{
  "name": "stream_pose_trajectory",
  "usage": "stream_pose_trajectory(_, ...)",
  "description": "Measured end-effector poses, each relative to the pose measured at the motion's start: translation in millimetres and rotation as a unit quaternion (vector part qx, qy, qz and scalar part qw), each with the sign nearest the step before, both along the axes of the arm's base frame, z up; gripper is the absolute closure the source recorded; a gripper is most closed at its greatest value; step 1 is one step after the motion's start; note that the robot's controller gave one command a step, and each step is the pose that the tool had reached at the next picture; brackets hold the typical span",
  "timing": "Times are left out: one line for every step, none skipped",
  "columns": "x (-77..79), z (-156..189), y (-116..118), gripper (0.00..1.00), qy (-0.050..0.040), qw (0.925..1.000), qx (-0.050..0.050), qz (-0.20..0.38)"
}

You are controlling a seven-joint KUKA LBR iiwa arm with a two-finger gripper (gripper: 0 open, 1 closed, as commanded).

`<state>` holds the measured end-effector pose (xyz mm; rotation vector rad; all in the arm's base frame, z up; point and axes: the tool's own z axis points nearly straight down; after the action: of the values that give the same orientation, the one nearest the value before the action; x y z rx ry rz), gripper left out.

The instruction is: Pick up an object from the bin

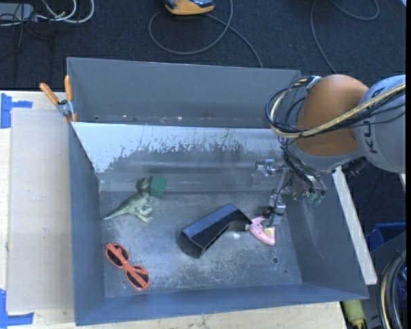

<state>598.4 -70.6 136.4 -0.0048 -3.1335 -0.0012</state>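
Bin: I see a grey metal bin (192,115).
Gripper: gripper (274,214) low near the right wall, over the pink piece; I cannot tell if it is released or clenched.
Black box (209,230): mid-floor, lying aslant.
Green dinosaur (133,206): toward the left wall.
Red sunglasses (128,266): front-left corner.
Pink piece (263,233): just beside the box's right end.
Green block (157,186): by the dinosaur's head.

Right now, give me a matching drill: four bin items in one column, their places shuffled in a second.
1. green plastic dinosaur
2. red plastic sunglasses
3. black rectangular box
4. small pink flat piece

A. middle of the bin floor
B. right side, at the gripper
C. lower-left corner in the view
D. left side, beside a small green block

Pairs: 1-D, 2-C, 3-A, 4-B
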Motion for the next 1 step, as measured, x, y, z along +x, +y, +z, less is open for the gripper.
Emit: stream_pose_trajectory(1.7, 4.8, 0.3, 0.00, -0.0038, 1.0000, 0.000, 0.001)
